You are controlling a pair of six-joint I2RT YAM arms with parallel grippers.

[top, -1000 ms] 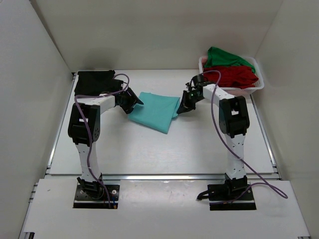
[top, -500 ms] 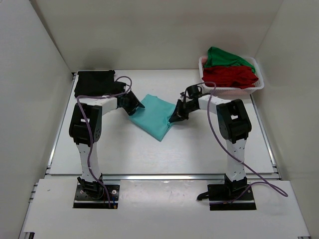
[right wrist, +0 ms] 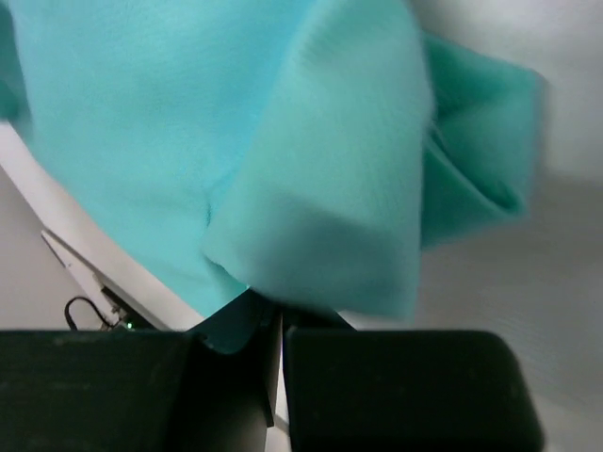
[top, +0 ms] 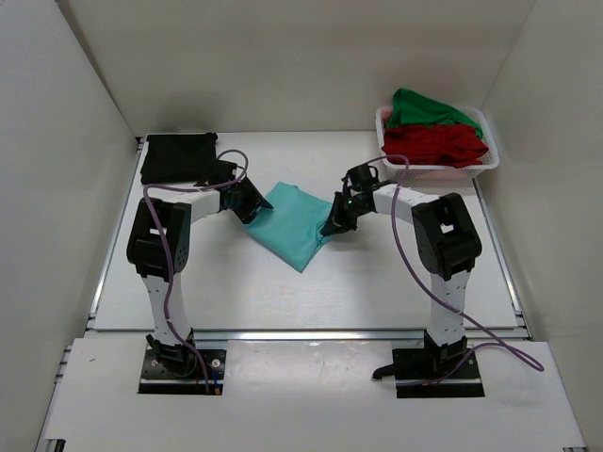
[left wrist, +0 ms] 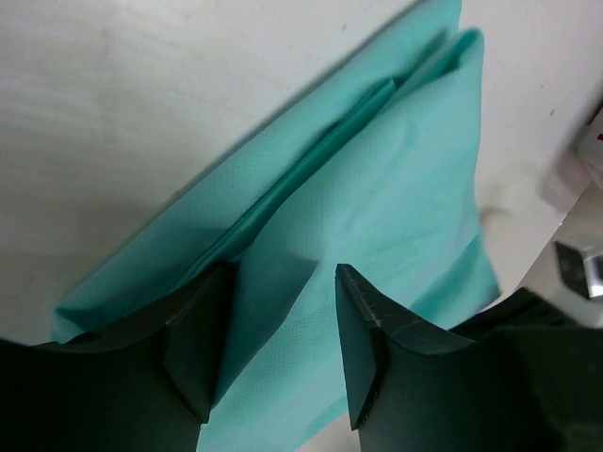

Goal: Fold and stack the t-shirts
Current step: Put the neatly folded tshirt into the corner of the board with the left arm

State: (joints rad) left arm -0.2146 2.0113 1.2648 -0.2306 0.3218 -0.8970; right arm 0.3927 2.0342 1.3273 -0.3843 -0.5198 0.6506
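The teal t-shirt (top: 290, 223) lies partly folded in the middle of the table. My left gripper (top: 252, 201) is at its left edge; in the left wrist view (left wrist: 283, 273) its jaws stand open with teal cloth (left wrist: 377, 188) lying between them. My right gripper (top: 332, 222) is at the shirt's right edge; in the right wrist view (right wrist: 280, 315) it is shut on a raised fold of the teal cloth (right wrist: 320, 217). The black t-shirt (top: 177, 158) lies folded at the back left. The red t-shirt (top: 433, 143) and the green t-shirt (top: 424, 105) lie piled in the basket.
The white lattice basket (top: 471, 170) stands at the back right corner. White walls close in the table on the left, back and right. The left arm's cable loops over the table near the black shirt.
My right gripper has moved left with the teal shirt's right edge, dragging it toward the front so the shirt lies turned. My left gripper has shifted slightly along the left edge.
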